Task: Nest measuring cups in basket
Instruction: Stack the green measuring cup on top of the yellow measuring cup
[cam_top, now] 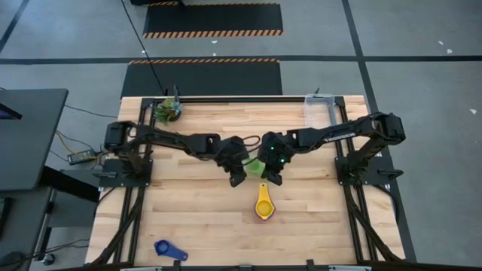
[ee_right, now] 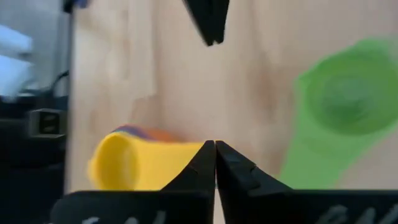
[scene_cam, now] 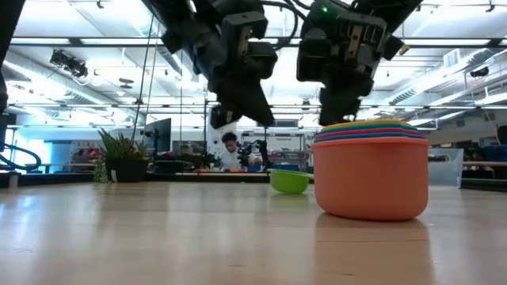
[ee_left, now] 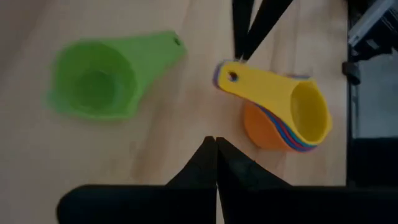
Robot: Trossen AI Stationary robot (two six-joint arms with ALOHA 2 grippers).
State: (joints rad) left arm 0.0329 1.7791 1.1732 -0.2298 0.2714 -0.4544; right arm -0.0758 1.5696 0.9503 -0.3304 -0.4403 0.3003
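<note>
Left gripper (cam_top: 238, 179) and right gripper (cam_top: 275, 179) both closed, empty, raised over the table (cam_top: 196, 211) either side of the green cup (cam_top: 257, 168). Nested cup stack (cam_top: 263, 205), yellow uppermost, just in front. Blue cup (cam_top: 169, 250) well apart. Basket (cam_top: 319, 110) far off at the table's back edge.

Potted plant (cam_top: 169, 110) sits at far left corner of the wooden tabletop (cam_top: 196, 214). Hazard-striped black floor mats (cam_top: 212, 20) lie beyond it. Dark desk (cam_top: 26, 135) off left. Person (scene_cam: 230, 150) in the background.
</note>
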